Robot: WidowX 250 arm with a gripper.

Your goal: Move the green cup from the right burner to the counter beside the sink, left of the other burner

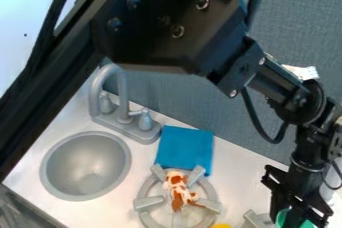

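At lower right, the claw (295, 217) points down over something green (282, 217).

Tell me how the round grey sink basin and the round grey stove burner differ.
The round grey sink basin is a hollow bowl with a smooth wall; the round grey stove burner is a ring with blocky prongs. The basin is sunk into the counter, while the burner bears an orange-brown and white toy animal. Both are grey and round.
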